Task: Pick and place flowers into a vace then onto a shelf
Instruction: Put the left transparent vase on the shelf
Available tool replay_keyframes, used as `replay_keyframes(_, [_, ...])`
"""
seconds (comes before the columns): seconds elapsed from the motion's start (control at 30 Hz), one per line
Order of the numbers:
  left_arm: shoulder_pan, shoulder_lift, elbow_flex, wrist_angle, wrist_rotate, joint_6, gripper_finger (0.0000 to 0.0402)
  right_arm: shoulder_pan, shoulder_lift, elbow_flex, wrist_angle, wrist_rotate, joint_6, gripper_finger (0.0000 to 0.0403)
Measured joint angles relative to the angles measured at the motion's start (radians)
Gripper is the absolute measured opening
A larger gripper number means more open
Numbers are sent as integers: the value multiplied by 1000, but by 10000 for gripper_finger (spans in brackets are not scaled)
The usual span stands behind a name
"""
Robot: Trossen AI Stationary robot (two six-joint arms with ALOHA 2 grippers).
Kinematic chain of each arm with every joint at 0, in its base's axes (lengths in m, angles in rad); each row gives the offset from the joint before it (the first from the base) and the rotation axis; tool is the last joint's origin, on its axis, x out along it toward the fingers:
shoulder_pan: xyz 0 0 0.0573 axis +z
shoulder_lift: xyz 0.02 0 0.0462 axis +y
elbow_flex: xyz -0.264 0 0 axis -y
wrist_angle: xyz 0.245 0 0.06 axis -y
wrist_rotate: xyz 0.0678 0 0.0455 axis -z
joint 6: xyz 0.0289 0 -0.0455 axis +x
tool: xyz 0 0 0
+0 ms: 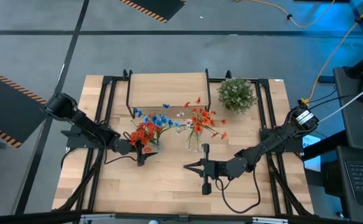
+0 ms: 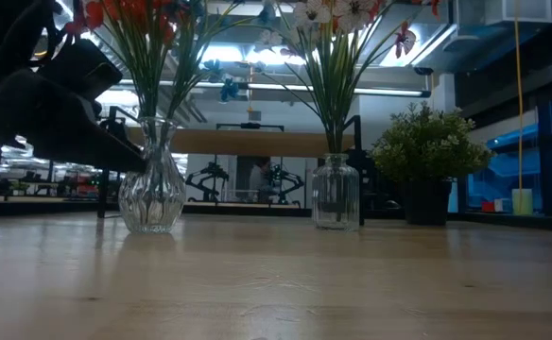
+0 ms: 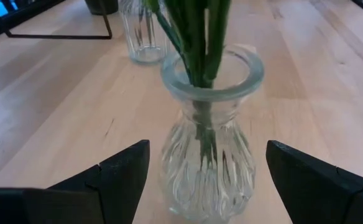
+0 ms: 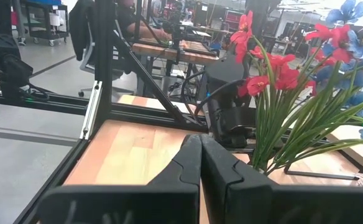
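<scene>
Two glass vases stand on the table. The fluted vase (image 3: 209, 162) (image 1: 151, 145) (image 2: 151, 189) holds the red and blue flowers (image 1: 147, 129), their green stems (image 3: 197, 43) passing down through its mouth. The straight jar (image 1: 197, 147) (image 2: 336, 192) holds the orange-red and white flowers (image 1: 201, 118). My left gripper (image 3: 207, 152) (image 1: 143, 151) is open, with one finger on either side of the fluted vase's belly and a gap showing on both sides. My right gripper (image 4: 200, 152) (image 1: 186, 166) is shut, high over the table near the jar's near side. The shelf (image 1: 167, 89) stands behind the vases.
A bushy green potted plant (image 1: 236, 94) (image 2: 427, 161) stands at the table's far right, beside the shelf. Black frame rails (image 1: 104, 99) run along the table's left and right sides. Bare wood (image 1: 163, 186) lies toward the near edge.
</scene>
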Motion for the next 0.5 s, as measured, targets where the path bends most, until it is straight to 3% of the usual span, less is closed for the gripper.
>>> replay_keyframes(0.5, [57, 0, 0, 8, 33, 0, 313, 0, 0, 0, 0, 0, -3, 4])
